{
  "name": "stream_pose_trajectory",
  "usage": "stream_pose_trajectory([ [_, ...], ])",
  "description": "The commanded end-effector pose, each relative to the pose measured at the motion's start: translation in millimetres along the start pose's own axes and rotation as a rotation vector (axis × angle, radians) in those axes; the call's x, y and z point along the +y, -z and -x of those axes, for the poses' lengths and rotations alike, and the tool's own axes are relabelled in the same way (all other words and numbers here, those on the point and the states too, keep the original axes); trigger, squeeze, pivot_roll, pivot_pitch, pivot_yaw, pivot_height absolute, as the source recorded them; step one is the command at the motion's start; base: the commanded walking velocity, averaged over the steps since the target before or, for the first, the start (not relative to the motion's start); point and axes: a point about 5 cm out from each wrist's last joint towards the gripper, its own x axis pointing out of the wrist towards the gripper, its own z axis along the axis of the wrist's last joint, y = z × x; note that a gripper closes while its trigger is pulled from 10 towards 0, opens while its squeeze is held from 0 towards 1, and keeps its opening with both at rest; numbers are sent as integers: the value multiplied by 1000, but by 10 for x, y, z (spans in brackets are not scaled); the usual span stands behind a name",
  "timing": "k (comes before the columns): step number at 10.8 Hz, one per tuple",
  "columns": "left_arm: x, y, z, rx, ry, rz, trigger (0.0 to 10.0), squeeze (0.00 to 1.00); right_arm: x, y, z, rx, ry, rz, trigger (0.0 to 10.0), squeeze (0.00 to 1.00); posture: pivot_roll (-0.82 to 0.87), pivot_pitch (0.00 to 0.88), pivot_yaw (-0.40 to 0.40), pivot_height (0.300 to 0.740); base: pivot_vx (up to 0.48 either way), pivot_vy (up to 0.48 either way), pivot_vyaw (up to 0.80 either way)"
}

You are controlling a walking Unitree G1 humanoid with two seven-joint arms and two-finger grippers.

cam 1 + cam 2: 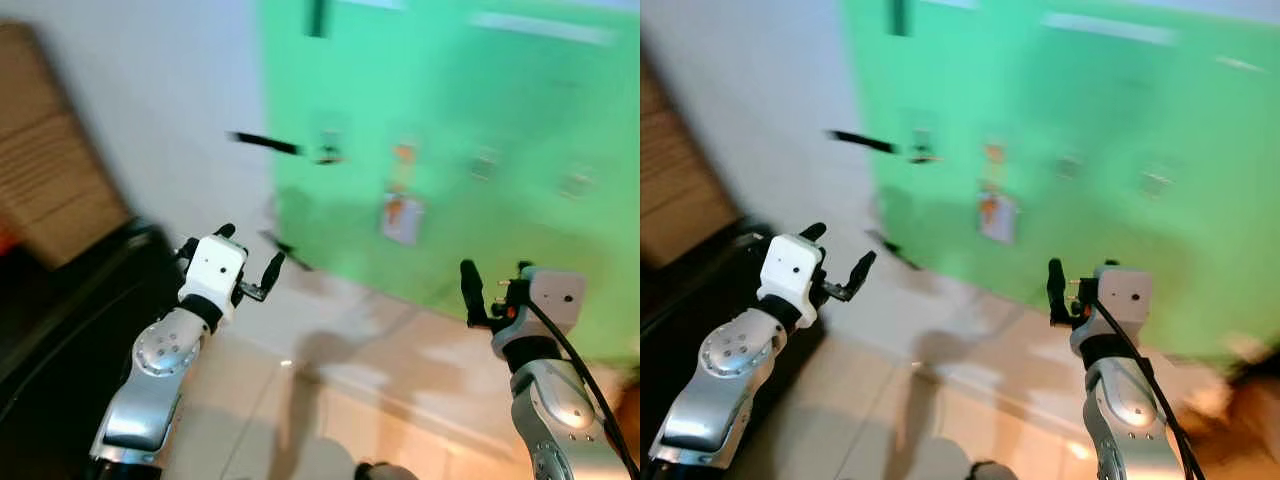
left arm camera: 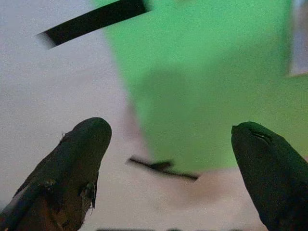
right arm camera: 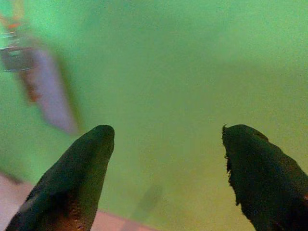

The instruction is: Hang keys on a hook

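The picture is blurred by motion. On the green wall panel (image 1: 450, 110) a bunch of keys with an orange piece and a pale tag (image 1: 402, 215) hangs from a small hook (image 1: 403, 152). The same tag (image 3: 45, 89) appears in the right wrist view, off to one side of the fingers. Other small hooks (image 1: 485, 162) sit along the same row. My left gripper (image 1: 250, 255) is raised before the wall's lower left, open and holding nothing. My right gripper (image 1: 495, 285) is raised lower right of the keys, open and holding nothing.
A strip of black tape lies across the edge where the white wall meets the green panel. Dark furniture (image 1: 60, 320) and a brown cardboard box (image 1: 50, 180) stand at the left. A pale tiled floor (image 1: 330, 400) lies below the wall.
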Motion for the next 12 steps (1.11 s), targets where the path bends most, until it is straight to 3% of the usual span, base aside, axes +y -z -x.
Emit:
stream_pose_trajectory([
  [1, 16, -2, -5, 4, -17, -11, 10000, 216, 52, -8, -9, -11, -21, -6, 10000, 1000, -19, 0, 31, 740, 0, 0, -800],
  [3, 2, 23, 5, 4, -36, 5, 10000, 216, 122, 15, 2, 24, -51, -39, 10000, 1000, -18, 0, 30, 740, 0, 0, -606],
  [6, 0, 23, 15, -2, -56, 0, 10000, 216, 169, 59, 3, 46, -95, -116, 10000, 1000, -7, 0, 25, 740, 0, 0, 0],
  [7, -3, 27, 24, -3, -50, -6, 10000, 220, 202, 75, 6, 56, -140, -75, 10000, 1000, -5, 0, 27, 740, 0, 0, 0],
  [10, -7, 36, 32, 0, -48, -4, 10000, 216, 218, 53, 1, 25, -165, -13, 10000, 1000, -3, 0, 27, 740, 0, 0, 800],
  [12, -15, 35, 31, -2, -49, -8, 10000, 212, 230, 3, -1, -3, -184, -19, 10000, 1000, -4, 0, 30, 740, 0, 0, 800],
])
